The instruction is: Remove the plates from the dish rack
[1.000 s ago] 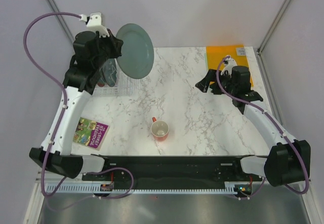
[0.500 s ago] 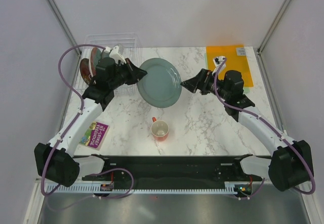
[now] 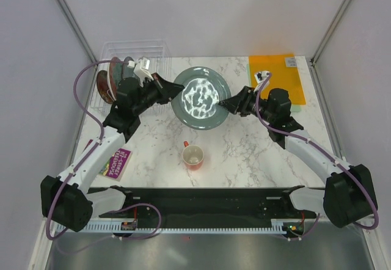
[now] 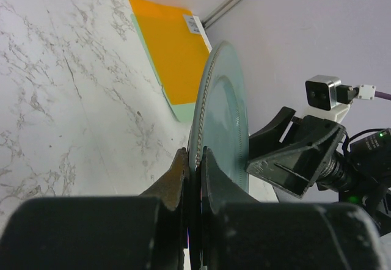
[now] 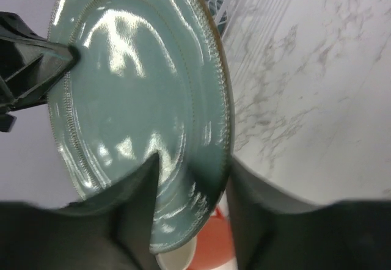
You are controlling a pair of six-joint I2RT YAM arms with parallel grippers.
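Observation:
A grey-green plate [image 3: 200, 97] hangs tilted above the middle of the table. My left gripper [image 3: 177, 88] is shut on its left rim, and in the left wrist view both fingers of that gripper [image 4: 194, 154] pinch the plate's edge [image 4: 226, 111]. My right gripper [image 3: 226, 104] is at the opposite rim. In the right wrist view the right gripper [image 5: 190, 160] straddles the plate [image 5: 134, 80], one finger over its face and one behind the rim, with a gap still showing. The dish rack [image 3: 131, 51] stands at the back left, with red plates [image 3: 105, 80] upright in it.
A small red mug [image 3: 193, 156] stands on the marble table just in front of the held plate, and shows under the plate as the mug [image 5: 204, 255] in the right wrist view. An orange sheet [image 3: 275, 68] lies at the back right. A booklet [image 3: 115, 163] lies near the left front.
My left arm has carried the grey-green plate from above the rack down and right to mid-table. My right arm has moved left to it and its jaws have narrowed round the rim.

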